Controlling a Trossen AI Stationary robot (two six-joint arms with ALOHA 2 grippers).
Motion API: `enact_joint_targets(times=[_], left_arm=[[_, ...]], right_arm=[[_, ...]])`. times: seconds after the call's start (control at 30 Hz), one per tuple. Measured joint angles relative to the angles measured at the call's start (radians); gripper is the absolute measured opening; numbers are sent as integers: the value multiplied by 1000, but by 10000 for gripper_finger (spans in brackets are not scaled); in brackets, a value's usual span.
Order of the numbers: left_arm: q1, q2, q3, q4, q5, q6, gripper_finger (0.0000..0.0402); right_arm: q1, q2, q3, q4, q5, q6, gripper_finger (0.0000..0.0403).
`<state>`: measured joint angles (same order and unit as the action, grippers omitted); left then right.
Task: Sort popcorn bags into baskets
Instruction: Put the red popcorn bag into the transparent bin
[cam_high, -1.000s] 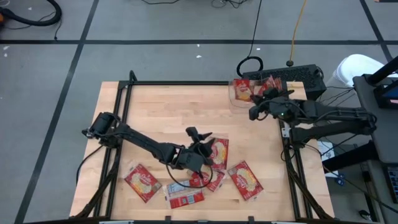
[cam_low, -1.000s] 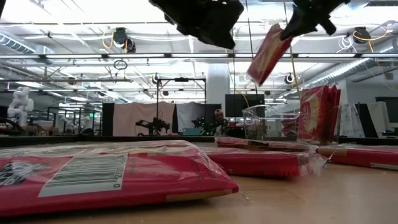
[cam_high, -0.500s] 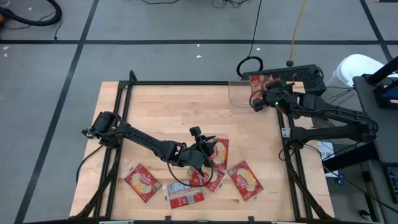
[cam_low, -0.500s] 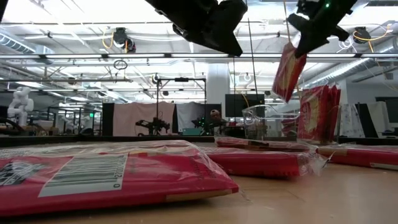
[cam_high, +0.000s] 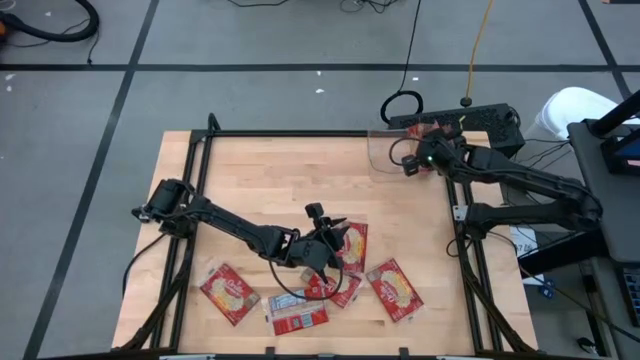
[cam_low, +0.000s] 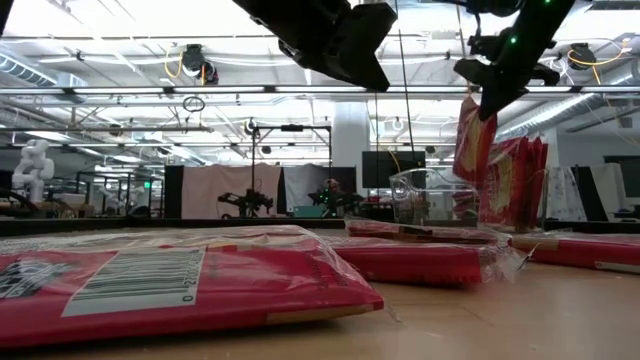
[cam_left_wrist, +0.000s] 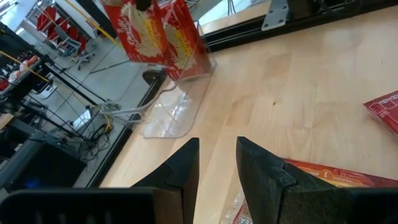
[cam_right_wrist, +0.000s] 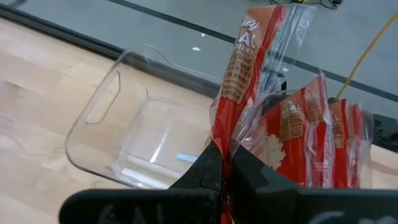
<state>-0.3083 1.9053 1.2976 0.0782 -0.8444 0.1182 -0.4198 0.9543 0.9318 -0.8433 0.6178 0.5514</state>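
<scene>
While the left gripper (cam_high: 322, 243) hangs well above the near half of the table (cam_high: 270, 175), its two fingers (cam_left_wrist: 180, 168) stand a little apart with only bare wood between them, so it holds nothing. Around it lie the loose popcorn bags: one bag (cam_high: 350, 245) just beside it on the right, one partly under it (cam_high: 322, 288), a white-labelled bag (cam_high: 298, 316) nearer the table's front edge, another (cam_high: 394, 289) further to the right, and one (cam_high: 229, 293) apart on the left. At the far right corner of the table the right gripper (cam_high: 412, 160) is closed tight on the upper edge of a red bag (cam_right_wrist: 249, 74) and holds it hanging over the clear basket (cam_right_wrist: 118, 140). In the right wrist view, the open part of the basket lies to one side of this gripper, and on the other side more red bags (cam_right_wrist: 317, 140) stand on edge, close together, touching the held bag.
</scene>
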Motion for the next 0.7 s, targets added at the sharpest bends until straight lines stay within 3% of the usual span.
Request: enact_joint_targets(times=[0.43,0.57,0.7], left_arm=[[0,0,0,0,17,-2,113],[0,0,0,0,18,-4,113],[0,1,0,0,17,-5,113]], right_arm=[[-45,55,0,-36,-58,8,0],[-74,63,-1,-47,-152,2,0],[-92,69,-1,-53,-177,-4,0]])
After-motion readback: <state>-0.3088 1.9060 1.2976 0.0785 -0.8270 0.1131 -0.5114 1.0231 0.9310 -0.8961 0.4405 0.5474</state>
